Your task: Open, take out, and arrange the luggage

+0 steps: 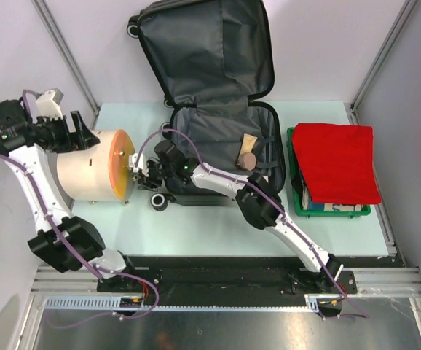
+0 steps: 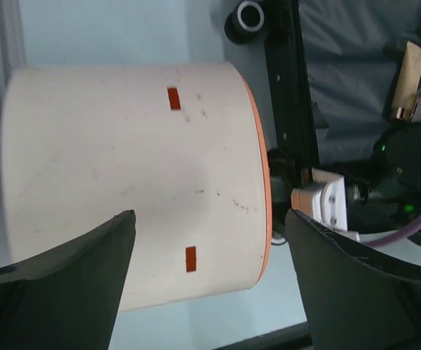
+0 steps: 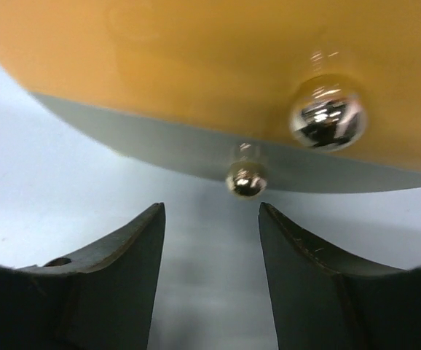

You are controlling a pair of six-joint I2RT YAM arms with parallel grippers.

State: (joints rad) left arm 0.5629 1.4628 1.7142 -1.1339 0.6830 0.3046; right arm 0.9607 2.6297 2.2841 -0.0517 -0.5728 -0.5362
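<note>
lying open at the far middle of the table (image 1: 210, 226), the luggage (image 1: 207, 73) is seen with its lid leaned back over the far edge and a small brown item (image 1: 248, 154) left on the grey lining of the near half. a beige cylinder (image 1: 87, 166) is laid on its side at the left, its orange face (image 1: 121, 164) turned right. the left gripper (image 1: 83, 135) is held at the cylinder's far side, jaws spread wide. the right gripper (image 3: 210, 219) is pointed at the orange face, jaws apart with nothing between them, just short of a small metal knob (image 3: 245, 180). a green bin (image 1: 293, 175) covered by a red cloth (image 1: 338, 160) is set at the right.
</note>
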